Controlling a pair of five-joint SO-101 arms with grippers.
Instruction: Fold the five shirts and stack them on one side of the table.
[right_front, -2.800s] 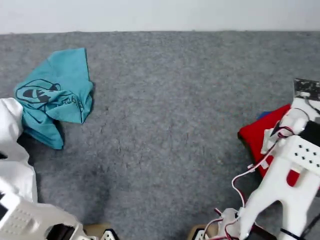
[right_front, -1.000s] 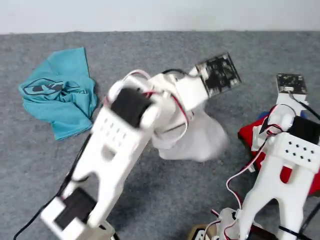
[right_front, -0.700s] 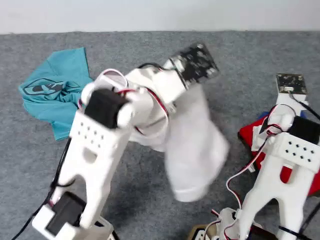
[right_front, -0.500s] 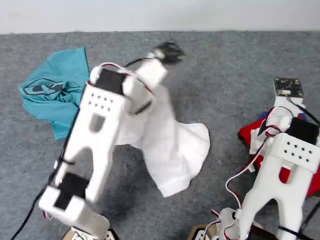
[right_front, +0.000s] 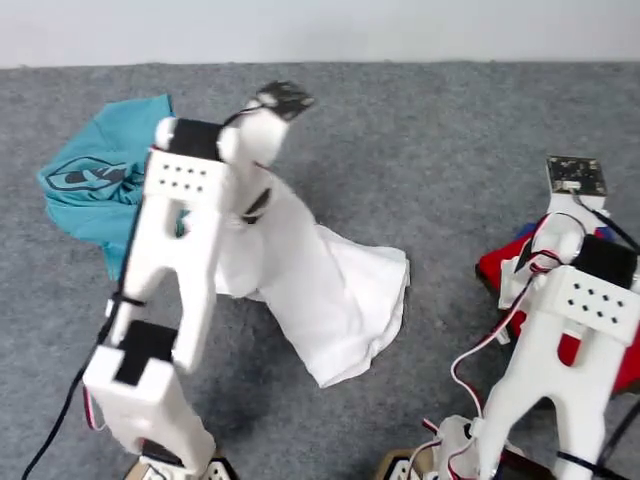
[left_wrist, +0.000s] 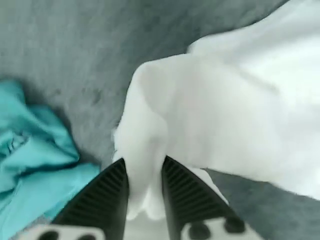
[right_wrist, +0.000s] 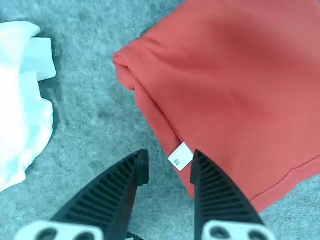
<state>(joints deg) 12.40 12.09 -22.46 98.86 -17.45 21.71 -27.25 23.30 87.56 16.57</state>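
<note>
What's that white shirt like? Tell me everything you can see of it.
The white shirt is plain soft cloth, unfolded and rumpled. One bunched end is pinched in the left gripper; the rest trails across the grey table. It lies between the teal shirt and the red shirt.

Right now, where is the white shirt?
High view: the white shirt drapes mid-table between the teal shirt and red shirt, one end in the left gripper.

Rumpled white shirt (right_front: 335, 295) mid-table (teal shirt (right_front: 95, 190) left, red shirt (right_front: 500, 268) right)
</note>
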